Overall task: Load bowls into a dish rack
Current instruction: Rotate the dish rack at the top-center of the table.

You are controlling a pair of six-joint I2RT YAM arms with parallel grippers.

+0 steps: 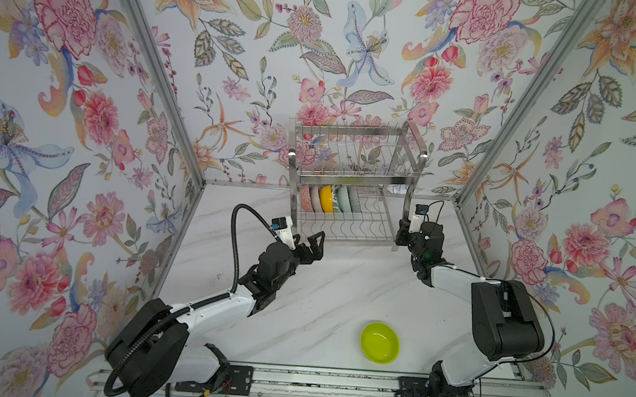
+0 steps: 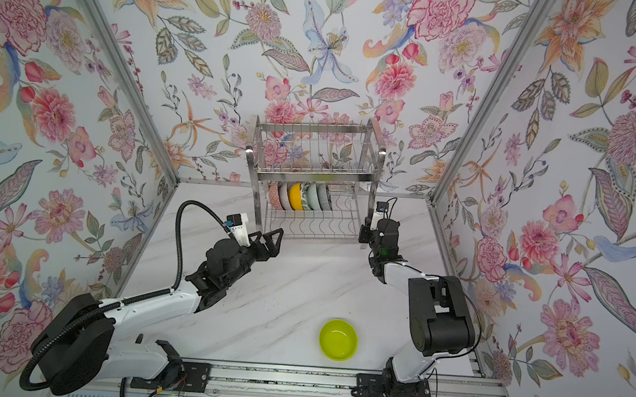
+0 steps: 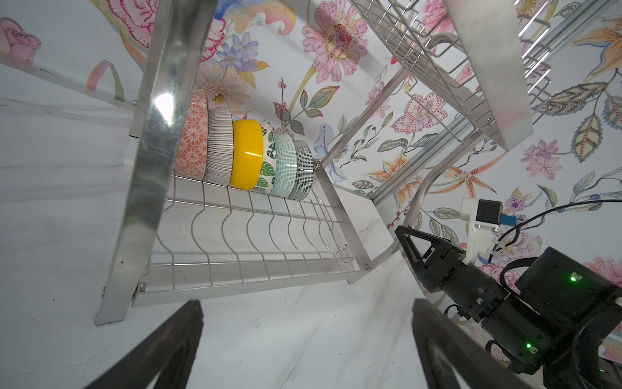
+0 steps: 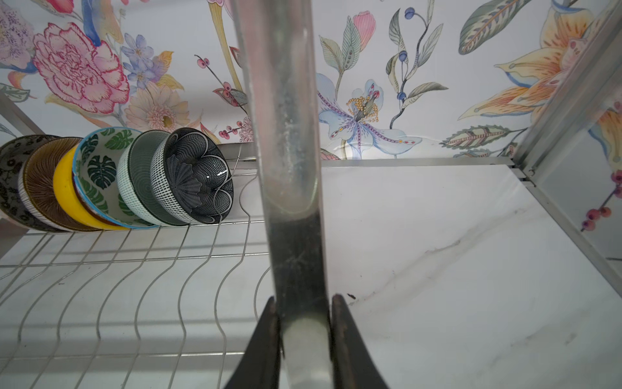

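A dish rack (image 1: 352, 177) leg is clamped in the right gripper (image 4: 304, 301) jaws; the left gripper (image 1: 319, 245) jaws are spread wide. The lime green bowl (image 1: 380, 342) is left on the desk (image 1: 321, 295). Racked bowls (image 1: 328, 199) could be toppled by a tug.

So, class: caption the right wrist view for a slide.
Right hand grips shiny stainless-steel dish rack's leg beside six small round racked bowls.

- No text, label, brand, number or sign can be read in any of the views.
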